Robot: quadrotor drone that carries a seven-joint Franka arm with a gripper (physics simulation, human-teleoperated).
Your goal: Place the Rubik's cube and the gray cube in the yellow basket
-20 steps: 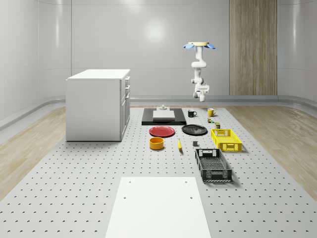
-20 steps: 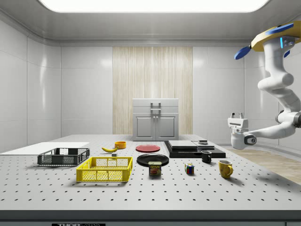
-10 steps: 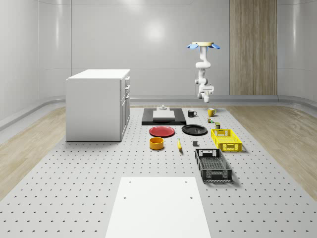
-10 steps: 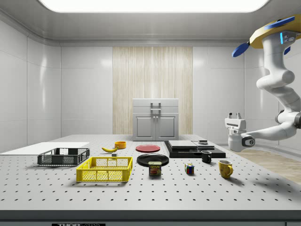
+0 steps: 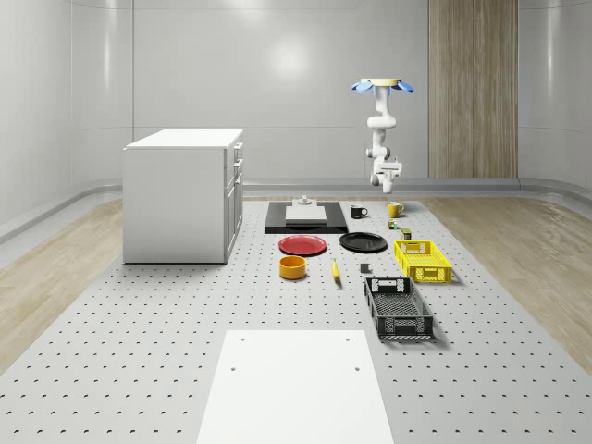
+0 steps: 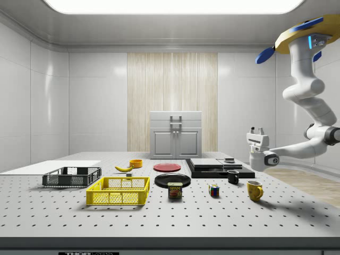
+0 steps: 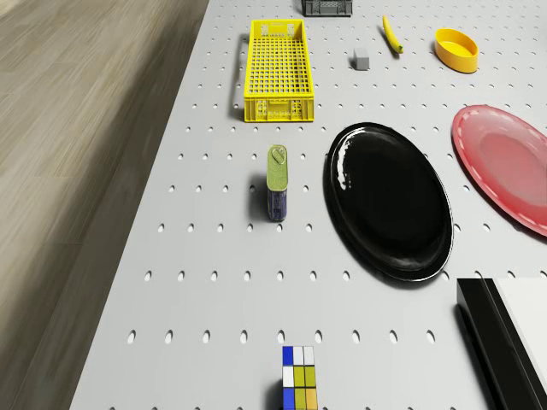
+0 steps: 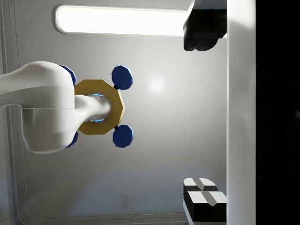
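The drone (image 6: 297, 37) hovered above the tabletop's (image 6: 175, 212) far end, arm bent, pincer (image 6: 257, 129) upturned, open, empty. The Rubik's cube (image 6: 213, 190) lay well below it.

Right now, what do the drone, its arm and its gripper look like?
The drone is a flat yellow disc with blue rotors around its rim and a small blue light on its side. Below it hangs a glossy white arm built of rounded segments with dark grey rings at the joints. The gripper has a boxy white body and two short fingers, dark with white patches in the wrist view.
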